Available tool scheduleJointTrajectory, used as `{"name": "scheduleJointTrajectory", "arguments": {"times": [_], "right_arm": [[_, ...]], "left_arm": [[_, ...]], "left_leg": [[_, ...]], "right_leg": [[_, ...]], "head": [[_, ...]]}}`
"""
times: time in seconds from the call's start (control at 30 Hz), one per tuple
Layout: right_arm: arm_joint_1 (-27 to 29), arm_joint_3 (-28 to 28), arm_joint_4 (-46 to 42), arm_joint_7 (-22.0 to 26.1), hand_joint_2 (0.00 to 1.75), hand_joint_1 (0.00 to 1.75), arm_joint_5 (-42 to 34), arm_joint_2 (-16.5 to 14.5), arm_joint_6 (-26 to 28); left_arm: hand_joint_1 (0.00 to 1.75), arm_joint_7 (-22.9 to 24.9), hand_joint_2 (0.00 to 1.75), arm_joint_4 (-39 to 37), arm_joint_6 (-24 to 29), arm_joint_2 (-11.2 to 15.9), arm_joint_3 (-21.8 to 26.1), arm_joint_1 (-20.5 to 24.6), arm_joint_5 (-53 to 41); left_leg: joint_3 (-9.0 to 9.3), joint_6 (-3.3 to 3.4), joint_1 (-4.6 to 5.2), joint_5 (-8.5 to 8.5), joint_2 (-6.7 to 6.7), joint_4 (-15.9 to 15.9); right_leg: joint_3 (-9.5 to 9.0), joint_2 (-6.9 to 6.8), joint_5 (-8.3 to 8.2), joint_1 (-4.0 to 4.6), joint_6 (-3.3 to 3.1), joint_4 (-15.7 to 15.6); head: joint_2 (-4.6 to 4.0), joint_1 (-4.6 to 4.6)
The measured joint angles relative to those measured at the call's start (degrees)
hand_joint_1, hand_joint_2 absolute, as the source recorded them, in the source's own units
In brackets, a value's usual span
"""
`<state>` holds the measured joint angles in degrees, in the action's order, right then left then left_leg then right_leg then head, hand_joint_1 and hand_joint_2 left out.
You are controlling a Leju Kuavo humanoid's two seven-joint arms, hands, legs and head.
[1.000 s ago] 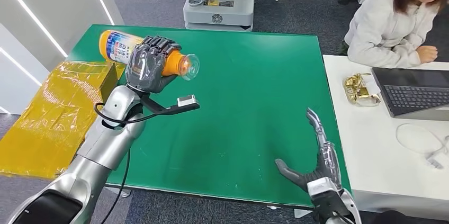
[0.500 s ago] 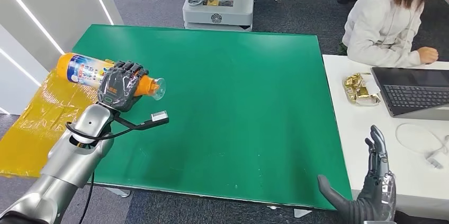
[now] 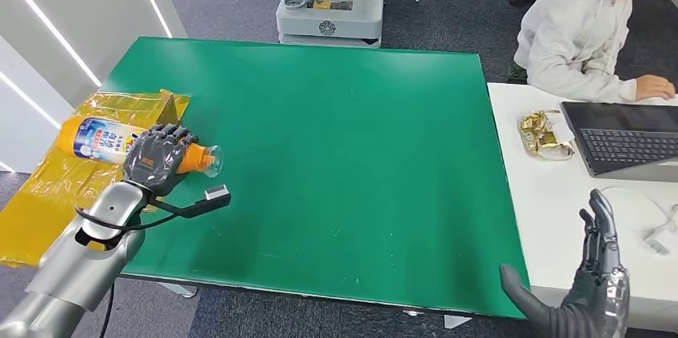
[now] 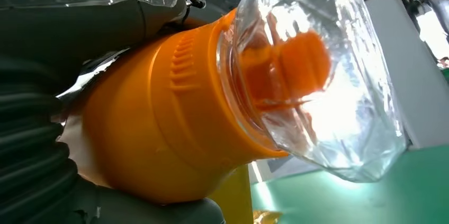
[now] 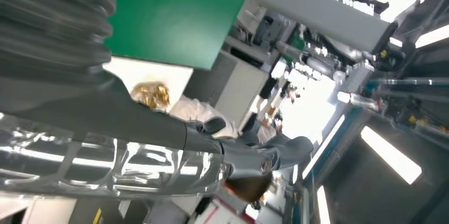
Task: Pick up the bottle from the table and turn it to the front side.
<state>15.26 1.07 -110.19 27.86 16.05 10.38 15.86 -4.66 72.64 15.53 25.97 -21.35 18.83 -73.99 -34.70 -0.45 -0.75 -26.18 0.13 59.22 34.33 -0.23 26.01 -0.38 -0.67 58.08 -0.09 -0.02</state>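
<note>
The left robot hand [image 3: 158, 161] is clenched around the neck end of the orange bottle [image 3: 104, 138], holding it on its side at the left edge of the head view. The clear cap points toward the middle of the green tabletop [image 3: 344, 154], and the blue-and-white label faces up. The bottle's base hangs over the yellow wrapped package [image 3: 56, 186] that lies at the tabletop's left edge, at the lower left of the frame. In the left wrist view the orange bottle [image 4: 174, 113] fills the frame, its clear cap over an orange spout, with the robot hand's dark cover pressed against the bottle's side.

The right robot hand [image 3: 588, 290] is released, fingers spread and upright, at the lower right of the head view, beside the white desk [image 3: 560, 218] where a person [image 3: 584, 26] sits at a laptop [image 3: 632, 142].

The pick-up looks done and the bottle appears to be being lowered toward the yellow package. The next move probably calls for checking that the label faces front while keeping a firm grip, since the smooth neck could slip as the hand comes down.
</note>
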Motion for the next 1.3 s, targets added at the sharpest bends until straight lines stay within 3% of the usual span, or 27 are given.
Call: {"name": "scheduleJointTrajectory", "arguments": {"times": [0.23, 0.5, 0.83, 0.93, 0.97, 1.07, 1.3], "right_arm": [[-0.5, 0.0, 0.0, -0.1, 1.75, 0.00, -0.1, -0.5, 0.2], [-0.5, 0.0, -0.1, -0.1, 1.75, 0.00, -2.3, 1.0, 0.2], [-0.9, 1.8, 0.1, -0.3, 1.75, 0.00, -2.3, 1.7, 1.3], [-1.3, 2.8, 0.5, -0.5, 1.75, 0.00, -1.5, 1.7, 1.2], [-1.5, 3.2, 0.7, -0.5, 1.75, 0.00, -1.2, 1.7, 1.1], [-2.3, 4.1, 1.2, -0.6, 1.75, 0.00, -0.6, 1.7, 0.8], [-4.1, 4.9, 2.4, -1.1, 1.75, 0.00, 0.1, 1.5, -1.0]], "left_arm": [[1.75, -1.4, 1.75, -2.1, -0.5, -1.3, -0.3, 0.0, 2.1], [1.75, -1.2, 1.75, -10.3, -1.0, -2.9, -0.4, 1.0, 3.8], [1.75, 3.3, 1.75, -23.1, 2.3, -5.4, -0.4, 3.1, -1.9], [0.72, 5.0, 1.75, -26.1, 5.5, -6.3, -0.4, 3.8, -6.0], [0.29, 5.2, 1.75, -26.8, 6.6, -6.7, -0.3, 4.0, -6.9], [0.00, 5.1, 1.75, -28.1, 9.0, -7.8, 0.0, 4.0, -7.9], [0.00, 1.2, 1.75, -27.1, 12.7, -10.8, 3.2, 2.4, -8.5]], "left_leg": [[0.01, 0.00, 0.00, 0.00, 0.00, 0.0], [0.01, 0.00, 0.00, 0.00, 0.01, 0.0], [0.00, 0.00, 0.00, 0.00, 0.00, 0.0], [0.01, 0.00, 0.01, 0.00, -0.02, 0.0], [0.02, 0.00, 0.01, 0.00, -0.02, 0.0], [0.02, 0.00, 0.01, 0.00, -0.04, 0.0], [0.06, 0.00, 0.01, 0.01, -0.09, 0.0]], "right_leg": [[0.00, 0.01, 0.00, 0.00, 0.00, 0.0], [0.01, 0.03, 0.00, 0.00, 0.00, 0.0], [-0.01, 0.01, 0.00, 0.00, 0.00, 0.0], [-0.04, -0.01, 0.00, -0.01, 0.00, 0.0], [-0.04, -0.02, 0.00, -0.01, 0.00, 0.0], [-0.06, -0.07, 0.00, -0.01, 0.00, 0.0], [-0.12, -0.14, -0.01, -0.01, 0.00, 0.0]], "head": [[0.00, 0.00], [0.00, 0.00], [0.00, 0.00], [0.00, 0.00], [0.00, -0.01], [0.00, -0.01], [0.00, 0.00]]}}
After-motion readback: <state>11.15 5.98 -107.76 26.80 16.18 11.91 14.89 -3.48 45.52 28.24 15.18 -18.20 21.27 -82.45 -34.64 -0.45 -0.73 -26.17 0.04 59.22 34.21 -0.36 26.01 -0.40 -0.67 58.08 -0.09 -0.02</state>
